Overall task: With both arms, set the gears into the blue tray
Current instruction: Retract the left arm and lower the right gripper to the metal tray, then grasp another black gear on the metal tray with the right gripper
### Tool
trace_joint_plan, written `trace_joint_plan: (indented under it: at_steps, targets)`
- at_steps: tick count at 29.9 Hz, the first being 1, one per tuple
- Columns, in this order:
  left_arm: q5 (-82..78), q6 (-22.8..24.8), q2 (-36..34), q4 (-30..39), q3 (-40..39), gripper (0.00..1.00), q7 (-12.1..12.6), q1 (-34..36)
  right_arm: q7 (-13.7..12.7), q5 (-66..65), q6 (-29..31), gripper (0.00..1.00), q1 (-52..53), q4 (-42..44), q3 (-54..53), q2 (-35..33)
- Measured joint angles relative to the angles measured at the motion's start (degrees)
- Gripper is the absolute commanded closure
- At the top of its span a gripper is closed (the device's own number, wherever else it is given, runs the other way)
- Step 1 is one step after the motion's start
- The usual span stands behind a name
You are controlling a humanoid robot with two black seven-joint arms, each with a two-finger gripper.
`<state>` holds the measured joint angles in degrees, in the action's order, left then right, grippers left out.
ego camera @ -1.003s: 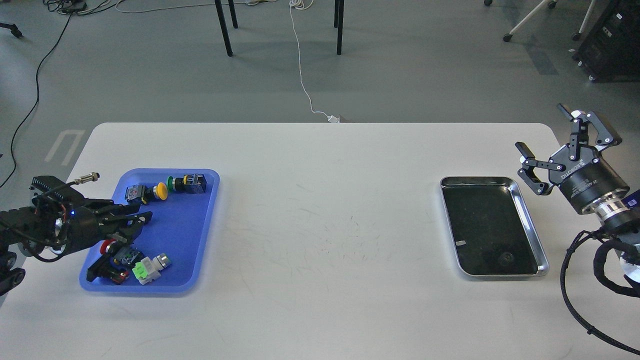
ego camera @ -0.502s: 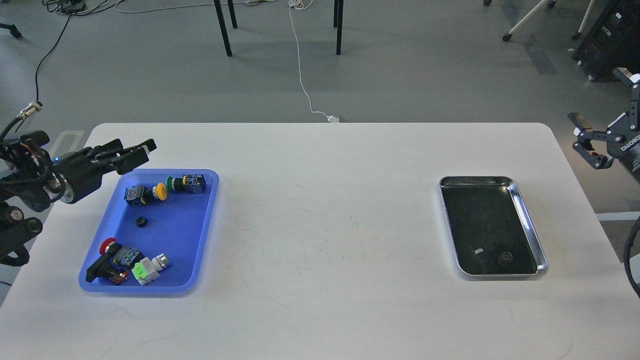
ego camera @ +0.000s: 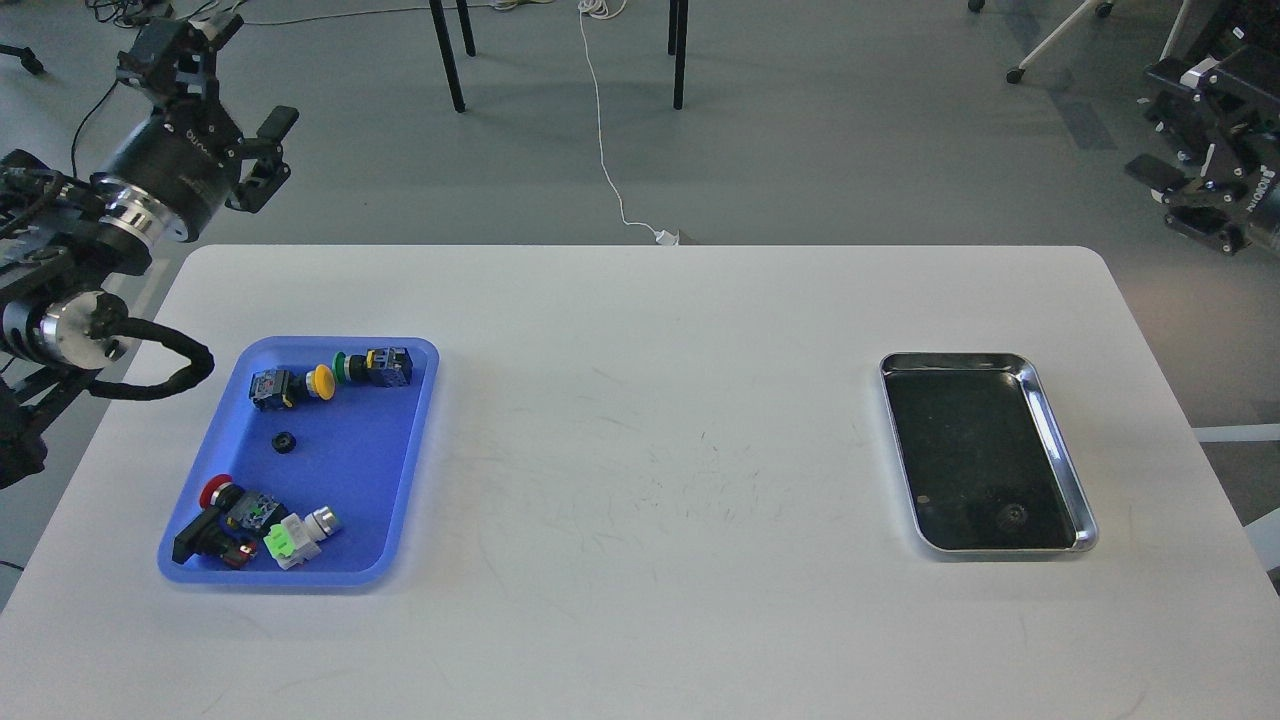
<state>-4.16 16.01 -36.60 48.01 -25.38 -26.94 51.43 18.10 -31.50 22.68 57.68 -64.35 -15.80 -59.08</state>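
Blue tray [ego camera: 400, 470] now holds one gear [ego camera: 284, 443], the other gear [ego camera: 1013, 516] still sits in the steel tray [ego camera: 1058, 440]; left end effector [ego camera: 225, 60] has lifted away open and empty, right end effector [ego camera: 1165, 130] retreated, state unclear

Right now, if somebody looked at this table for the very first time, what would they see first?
Probably the blue tray at the table's left, holding colourful push-buttons and one tiny black gear. Next, the shiny steel tray on the right, with another gear on its dark bottom. Both arms are lifted off the table.
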Motion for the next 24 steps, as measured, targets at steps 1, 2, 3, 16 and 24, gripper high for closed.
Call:
trace_joint_plan:
  at_steps: [1, 2, 3, 16, 24]
  targets:
    - [0.1, 0.1, 1.1, -0.3, -1.8, 0.02, 0.8, -0.1, 0.0, -1.5, 0.0, 0.02, 3.3, 0.0, 4.4, 0.9]
    - [0.4, 0.2, 2.1, -0.7, -3.2, 0.02, 1.6, -0.3, 0.0, -2.8, 0.0, 0.02, 6.1, 0.1, 8.1, 1.7]
    - [0.7, 0.3, 3.0, -1.3, -4.6, 0.02, 2.7, -0.4, 0.0, -4.4, 0.0, 0.02, 9.0, 0.2, 12.0, 2.8]
    - [9.4, 4.5, 8.2, -8.8, -10.4, 0.02, 11.4, -1.2, 0.3, -23.7, 0.2, 0.05, 28.6, 1.9, 51.5, 21.5]
    - [9.4, 5.0, 6.6, -8.8, -10.5, 0.02, 11.0, -2.2, 0.5, -33.3, 0.1, 0.18, 28.2, 0.4, 63.8, 24.5]
